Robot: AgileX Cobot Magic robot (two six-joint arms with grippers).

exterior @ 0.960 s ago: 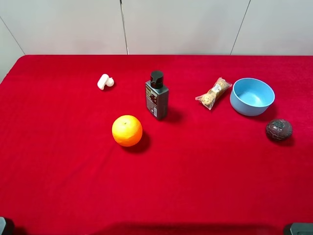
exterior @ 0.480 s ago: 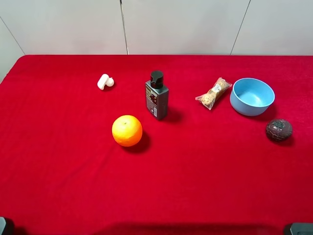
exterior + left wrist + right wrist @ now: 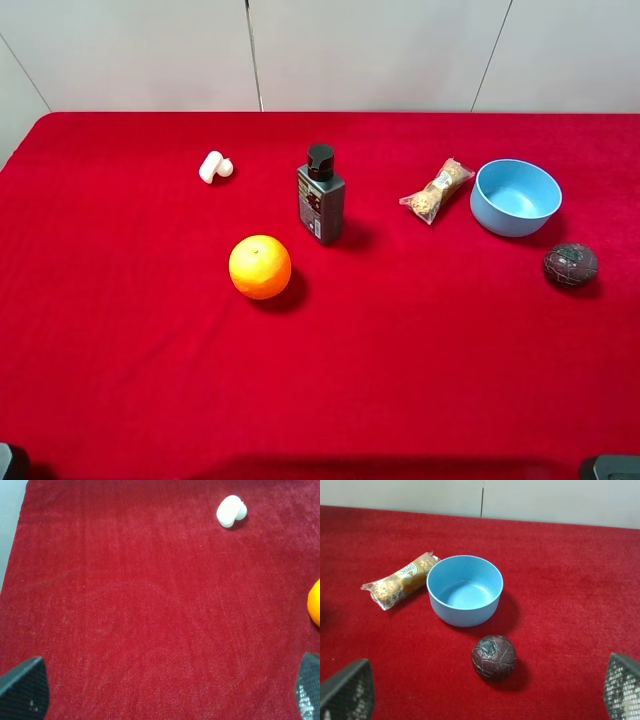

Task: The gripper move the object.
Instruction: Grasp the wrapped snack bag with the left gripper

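Observation:
On the red table [image 3: 150,350] lie an orange [image 3: 260,267], a dark bottle [image 3: 321,195] standing upright, a small white object [image 3: 214,166], a wrapped chocolate pack [image 3: 436,190], an empty blue bowl [image 3: 515,197] and a dark brown ball [image 3: 570,265]. The left gripper [image 3: 165,690] is open and empty, near the table's front left; the white object [image 3: 230,511] and the orange's edge [image 3: 315,602] show ahead of it. The right gripper [image 3: 480,690] is open and empty, with the ball [image 3: 494,657], bowl [image 3: 465,590] and chocolate pack [image 3: 400,580] ahead of it.
White wall panels [image 3: 370,50] stand behind the table's far edge. Both arm bases show only as dark corners at the front left [image 3: 10,465] and front right [image 3: 610,467] in the exterior high view.

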